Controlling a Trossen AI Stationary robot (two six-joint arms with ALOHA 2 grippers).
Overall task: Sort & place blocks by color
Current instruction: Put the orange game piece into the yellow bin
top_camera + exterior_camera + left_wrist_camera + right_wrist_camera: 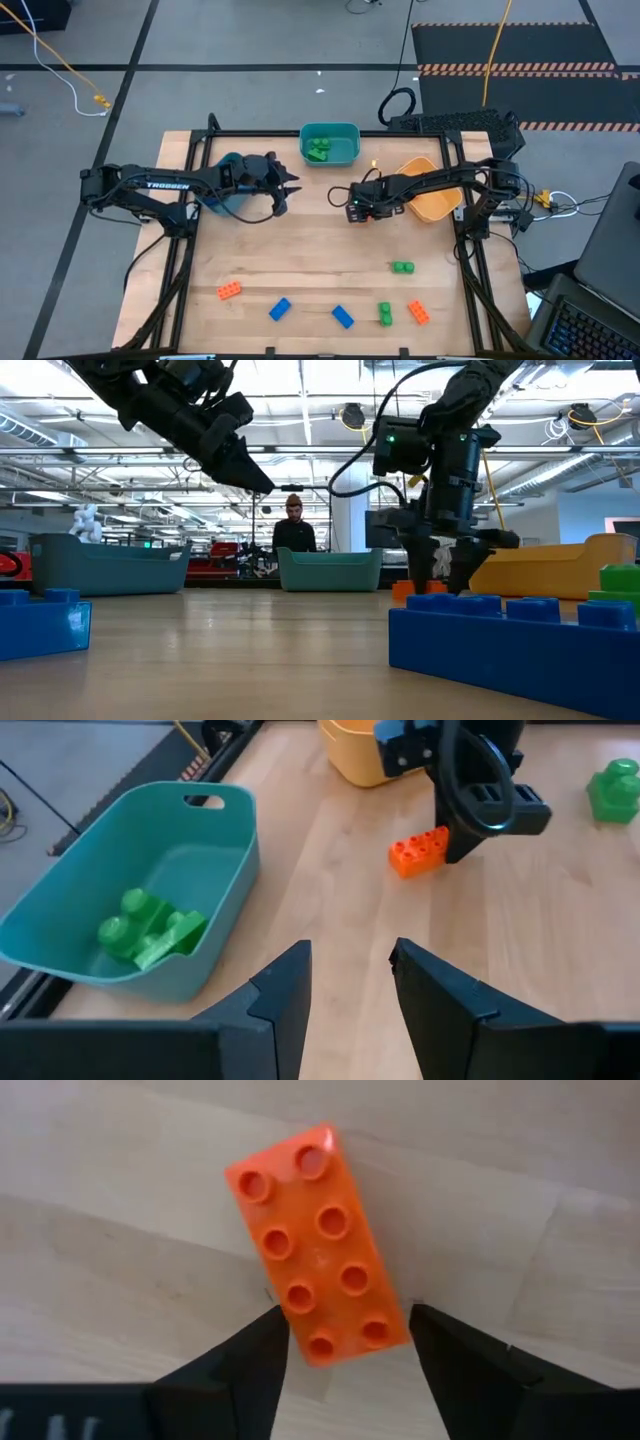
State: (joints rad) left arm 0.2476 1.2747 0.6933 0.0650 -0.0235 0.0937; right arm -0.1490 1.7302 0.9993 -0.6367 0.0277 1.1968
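An orange block (315, 1245) lies flat on the table, studs up, left of the orange-yellow bin (432, 190). My right gripper (348, 1330) points down over it, open, with one finger on each long side of the block's one end. In the left wrist view the block (418, 850) shows beside that gripper (470, 830). My left gripper (350, 955) hangs open and holds nothing, above the table by the blue bin (225, 190). Green blocks (150, 930) lie in the teal bin (330, 143). My right gripper's fingers (250, 1355) stand across the orange block at one end (345, 1340), coming from above and close against both long sides. Whether they touch it I cannot tell. The block lies flat on the table.
Loose blocks lie along the near side: orange (229, 291), blue (279, 309), blue (343, 317), green (385, 314), orange (418, 312), and green (402, 267) farther in. A big blue block (510, 645) fills the low view's foreground. A person stands beyond the far edge.
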